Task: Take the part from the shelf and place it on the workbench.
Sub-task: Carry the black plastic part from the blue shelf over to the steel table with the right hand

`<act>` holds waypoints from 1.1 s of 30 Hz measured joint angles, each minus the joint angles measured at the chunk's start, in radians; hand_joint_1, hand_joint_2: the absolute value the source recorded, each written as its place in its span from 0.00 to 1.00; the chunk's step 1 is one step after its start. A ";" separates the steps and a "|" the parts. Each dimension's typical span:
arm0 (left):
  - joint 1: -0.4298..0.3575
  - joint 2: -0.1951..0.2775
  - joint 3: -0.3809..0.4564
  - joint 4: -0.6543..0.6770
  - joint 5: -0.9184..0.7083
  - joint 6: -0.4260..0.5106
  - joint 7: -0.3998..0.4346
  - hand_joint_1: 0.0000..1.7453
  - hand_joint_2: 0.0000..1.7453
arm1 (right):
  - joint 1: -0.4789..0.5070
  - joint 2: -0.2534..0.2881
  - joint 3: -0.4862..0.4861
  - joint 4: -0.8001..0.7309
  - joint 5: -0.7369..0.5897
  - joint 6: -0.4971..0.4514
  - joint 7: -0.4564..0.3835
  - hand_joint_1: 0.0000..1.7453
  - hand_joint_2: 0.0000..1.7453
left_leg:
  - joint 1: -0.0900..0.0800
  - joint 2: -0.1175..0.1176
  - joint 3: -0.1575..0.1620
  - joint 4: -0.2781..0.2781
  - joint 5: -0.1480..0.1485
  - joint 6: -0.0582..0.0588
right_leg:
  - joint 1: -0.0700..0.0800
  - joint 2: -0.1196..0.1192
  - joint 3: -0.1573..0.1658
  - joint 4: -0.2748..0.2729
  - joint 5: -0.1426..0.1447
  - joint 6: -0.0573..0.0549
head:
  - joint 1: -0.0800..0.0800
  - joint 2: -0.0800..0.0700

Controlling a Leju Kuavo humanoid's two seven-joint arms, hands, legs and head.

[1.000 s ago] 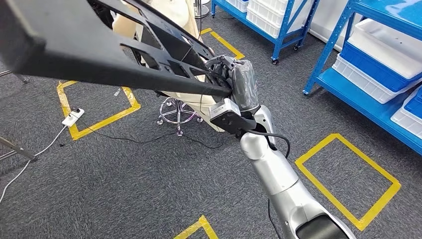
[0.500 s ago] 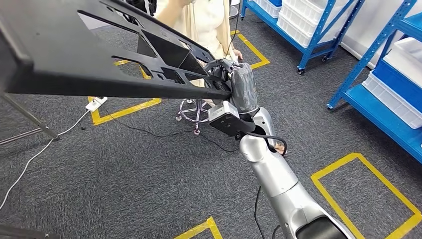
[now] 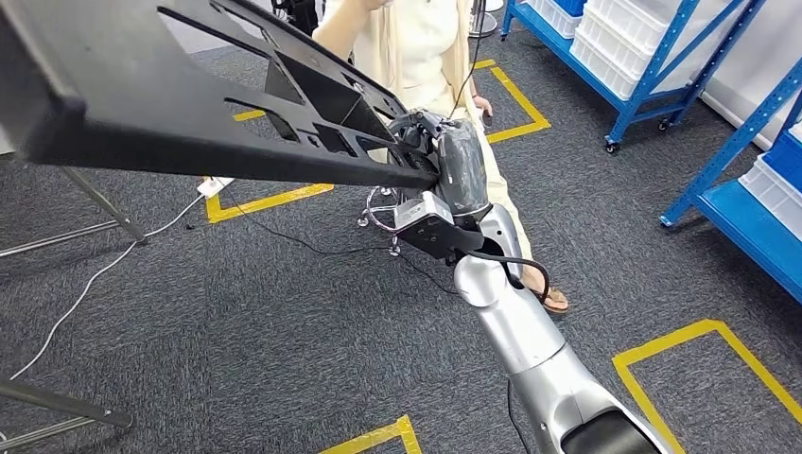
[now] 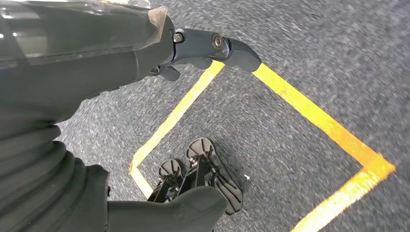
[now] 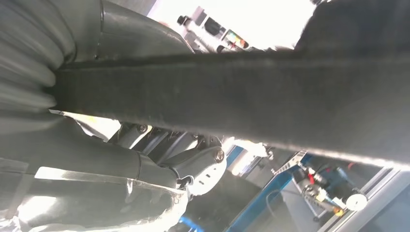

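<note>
The part (image 3: 189,104) is a large flat black panel with cut-outs, held up off the floor and stretching from the upper left toward the middle of the head view. My right hand (image 3: 454,165) grips its near right end, fingers wrapped over the edge. In the right wrist view the part (image 5: 290,101) runs as a thick dark bar across the picture, with my right hand (image 5: 121,159) clamped around it. My left hand (image 4: 96,58) hangs over grey carpet, its fingers (image 4: 212,46) and thumb (image 4: 183,208) apart with nothing between them.
A person in cream clothing (image 3: 416,47) sits just behind the part on a stool with a chrome base (image 3: 378,213). Blue shelves (image 3: 643,57) with white bins stand at the right. Metal table legs (image 3: 85,203), a power strip (image 3: 216,185), cables and yellow floor tape (image 3: 690,336) lie around.
The camera has turned left: shelves, person and floor marks have slid to the right in the picture. My right hand keeps the same grip on the part.
</note>
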 joint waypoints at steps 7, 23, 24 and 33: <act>-0.003 0.003 0.000 0.000 -0.001 0.000 -0.001 0.00 1.00 | -0.004 0.001 0.000 0.000 0.000 0.000 0.000 1.00 1.00 | -0.026 0.046 0.134 -0.259 0.097 0.039 | 0.012 -0.050 0.010 -0.003 -0.010 0.010 | 0.001 0.000; 0.001 0.002 0.001 0.000 0.007 0.002 -0.003 0.00 1.00 | -0.015 -0.014 0.003 0.033 -0.017 0.002 -0.019 1.00 1.00 | -0.006 -0.097 0.128 -0.258 0.105 0.012 | -0.018 0.056 -0.013 0.013 0.003 0.031 | 0.006 0.000; 0.002 0.002 0.001 0.000 0.007 0.002 -0.003 0.00 1.00 | -0.017 -0.011 0.003 0.034 -0.018 0.002 -0.019 1.00 1.00 | -0.006 -0.083 0.122 -0.246 0.097 0.008 | -0.020 0.050 -0.012 0.012 0.004 0.026 | 0.004 0.000; 0.000 0.002 0.002 0.000 0.007 0.003 -0.004 0.00 1.00 | -0.023 -0.005 0.005 0.038 -0.018 0.004 -0.019 1.00 1.00 | -0.013 0.027 0.074 -0.151 0.077 0.017 | 0.004 -0.024 0.000 0.010 -0.009 -0.002 | -0.001 0.000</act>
